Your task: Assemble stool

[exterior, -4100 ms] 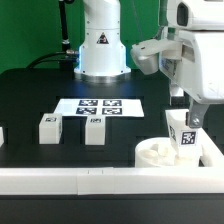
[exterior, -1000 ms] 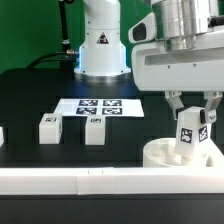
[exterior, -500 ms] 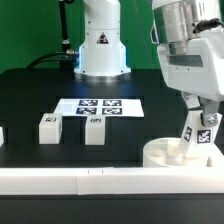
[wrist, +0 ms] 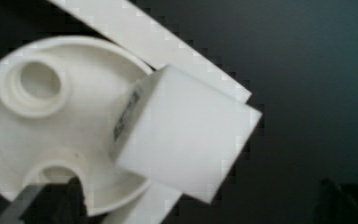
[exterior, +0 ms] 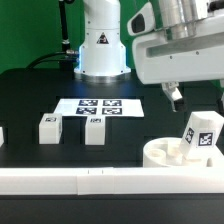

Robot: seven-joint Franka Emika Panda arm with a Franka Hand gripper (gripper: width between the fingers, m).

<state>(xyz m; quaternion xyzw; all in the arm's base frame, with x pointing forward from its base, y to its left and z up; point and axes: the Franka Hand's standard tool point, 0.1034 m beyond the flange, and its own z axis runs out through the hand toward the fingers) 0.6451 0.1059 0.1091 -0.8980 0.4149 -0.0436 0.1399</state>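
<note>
The round white seat (exterior: 160, 153) lies at the exterior view's right, next to the white front bar. One white leg (exterior: 201, 133) with a square tag stands in it, tilted toward the right. My gripper (exterior: 198, 95) hangs above that leg, open and empty, with one dark finger (exterior: 175, 94) showing. In the wrist view the leg (wrist: 190, 130) leans over the seat (wrist: 51, 90), and my gripper (wrist: 197, 203) has its fingertips (wrist: 48, 195) wide apart on either side, clear of the leg. Two more legs (exterior: 48, 128) (exterior: 95, 128) lie on the black table.
The marker board (exterior: 100, 105) lies behind the two loose legs. A long white bar (exterior: 90, 180) edges the table front. The robot base (exterior: 100, 50) stands at the back.
My gripper has turned and moved a little to the side, still open. The leg now leans more to the right in the seat.
</note>
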